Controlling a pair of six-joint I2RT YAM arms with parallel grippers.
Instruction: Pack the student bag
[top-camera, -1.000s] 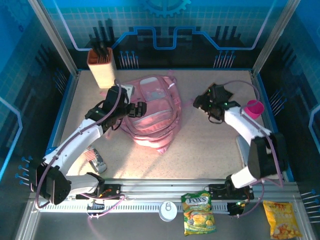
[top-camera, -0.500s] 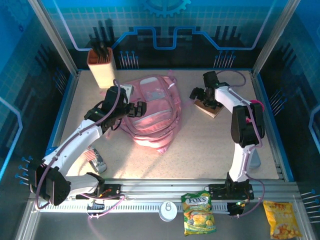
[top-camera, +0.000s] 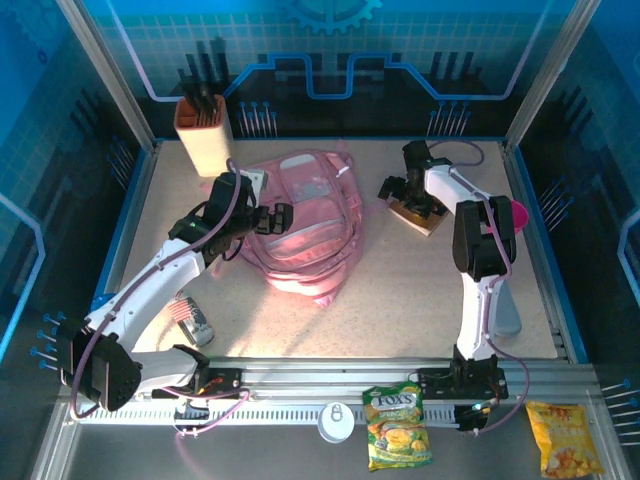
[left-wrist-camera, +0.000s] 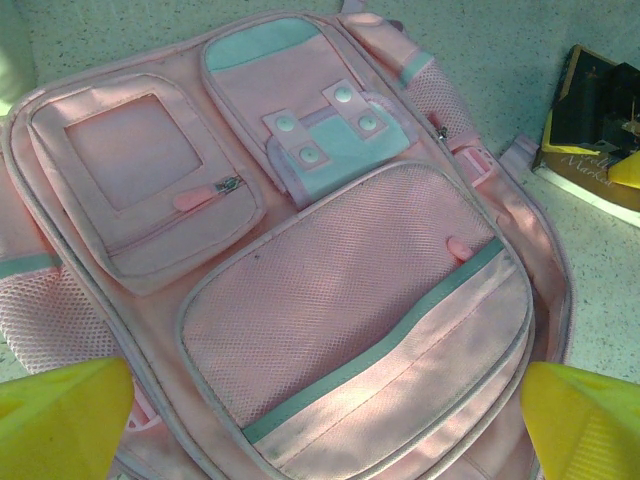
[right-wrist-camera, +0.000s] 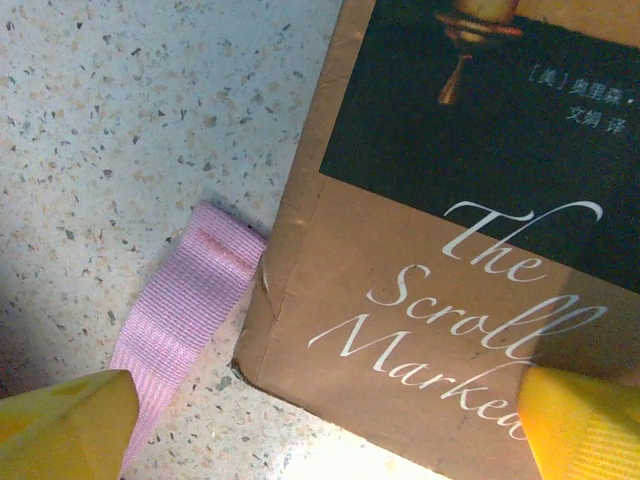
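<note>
The student bag (top-camera: 305, 225), a big pink backpack, lies flat in the middle of the table. In the left wrist view its mesh front pocket (left-wrist-camera: 340, 300) and small zipped pockets face the camera. My left gripper (top-camera: 268, 218) hovers over the bag's left side, and it (left-wrist-camera: 325, 430) stands open with one yellow fingertip at each bottom corner and nothing between them. A brown book (top-camera: 420, 213) lies to the right of the bag. My right gripper (top-camera: 393, 188) is low over the book's (right-wrist-camera: 430, 260) left corner, and it (right-wrist-camera: 325, 430) is open and holds nothing. A pink strap end (right-wrist-camera: 185, 315) lies beside the book.
A tan holder with dark-handled knives (top-camera: 203, 130) stands at the back left. A pink cup (top-camera: 517, 213) sits behind the right arm. A small striped item (top-camera: 190, 320) lies near the left arm. A white lid (top-camera: 336, 422) and two snack bags (top-camera: 397, 427) (top-camera: 563, 440) rest on the front rail.
The right arm has swung in from the right and come down. Its gripper has shifted a little back over the book. The left arm and the bag have not moved.
</note>
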